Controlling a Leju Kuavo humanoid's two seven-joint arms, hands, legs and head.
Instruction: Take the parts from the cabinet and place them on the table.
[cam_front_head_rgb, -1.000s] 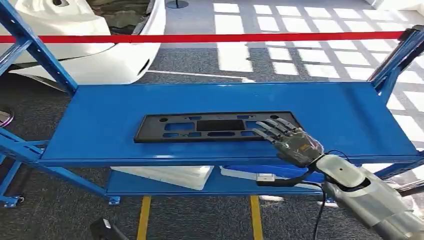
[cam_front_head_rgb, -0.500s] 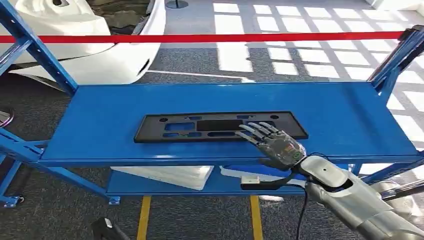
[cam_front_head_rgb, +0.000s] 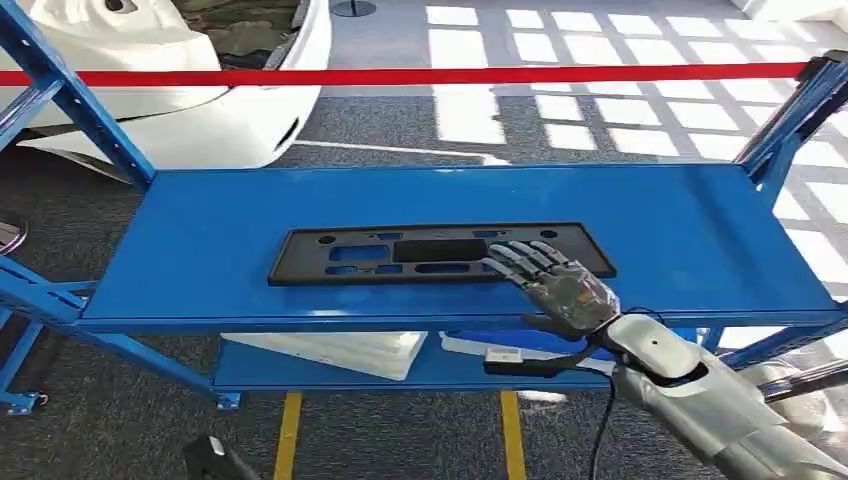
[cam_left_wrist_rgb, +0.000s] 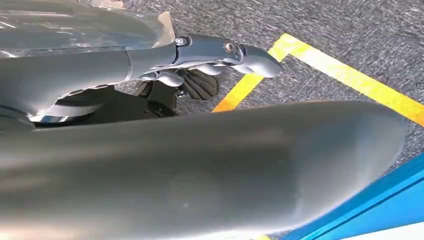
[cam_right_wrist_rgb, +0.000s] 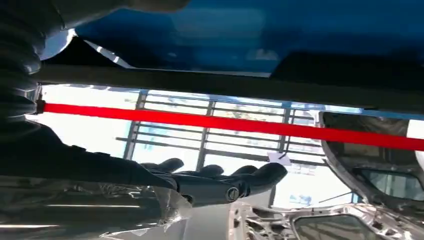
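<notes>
The plate is lying on the shelf's middle; the right hand is hovering over its right end.

The left hand is seen hanging above grey carpeted floor, its grey thumb stretched out and its darker fingers open, with nothing held. Yellow tape lines are laid across the floor. A blue edge of the rack is seen in one corner.
</notes>
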